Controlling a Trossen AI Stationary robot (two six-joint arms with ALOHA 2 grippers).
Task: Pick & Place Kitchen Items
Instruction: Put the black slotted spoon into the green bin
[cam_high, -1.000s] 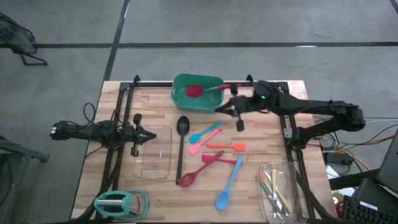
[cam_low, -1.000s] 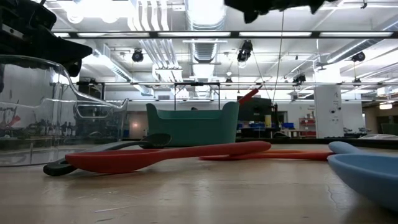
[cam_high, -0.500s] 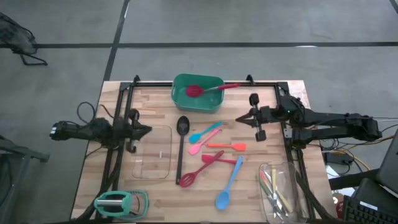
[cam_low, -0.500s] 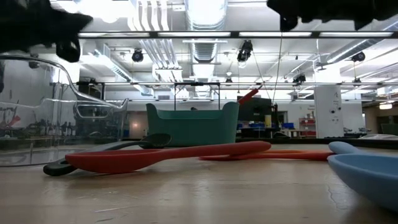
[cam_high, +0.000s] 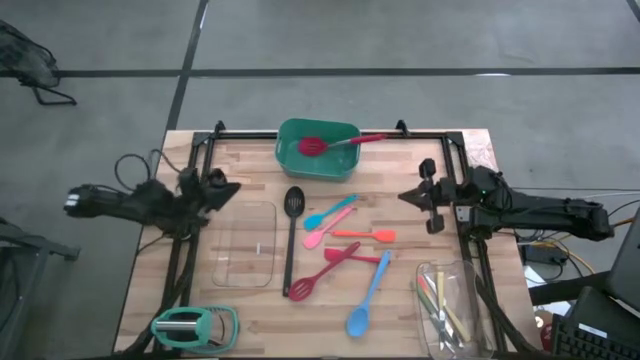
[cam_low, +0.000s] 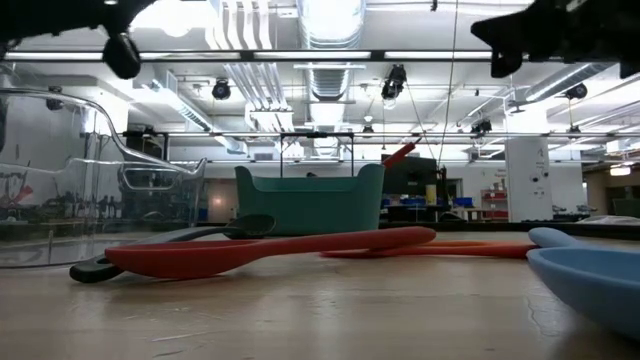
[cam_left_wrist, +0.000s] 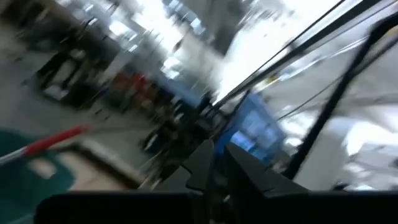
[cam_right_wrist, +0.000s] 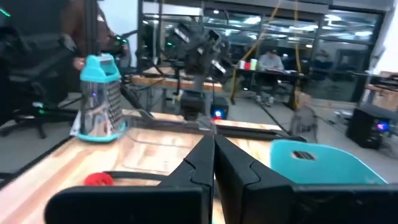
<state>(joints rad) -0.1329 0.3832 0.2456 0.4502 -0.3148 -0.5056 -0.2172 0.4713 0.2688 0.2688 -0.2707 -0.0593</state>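
**Both arms at the desk edges, utensils loose between them**

Your right gripper hangs over the right side of the desk, fingers pressed together and carrying nothing. Your left gripper sits at the left edge above the frame rail — its fingers look nearly closed in the left wrist view, but you cannot tell for sure, and nothing shows between them.

Between the two grippers lie the kitchen items. The long black slotted spoon is nearest your left gripper, just past the clear glass tray that lies under and beside that arm. Toward your right gripper from there: the teal spoon and pink spoon side by side, the orange spoon, then the red spatula and red slotted spoon, and the blue spoon farthest toward the desk's near edge.

Another red slotted spoon rests in the green tub — handle sticking out over the rim on your right gripper's side. A second glass tray with slim cutlery sits near the right arm's base, and a teal grater at the left near corner.
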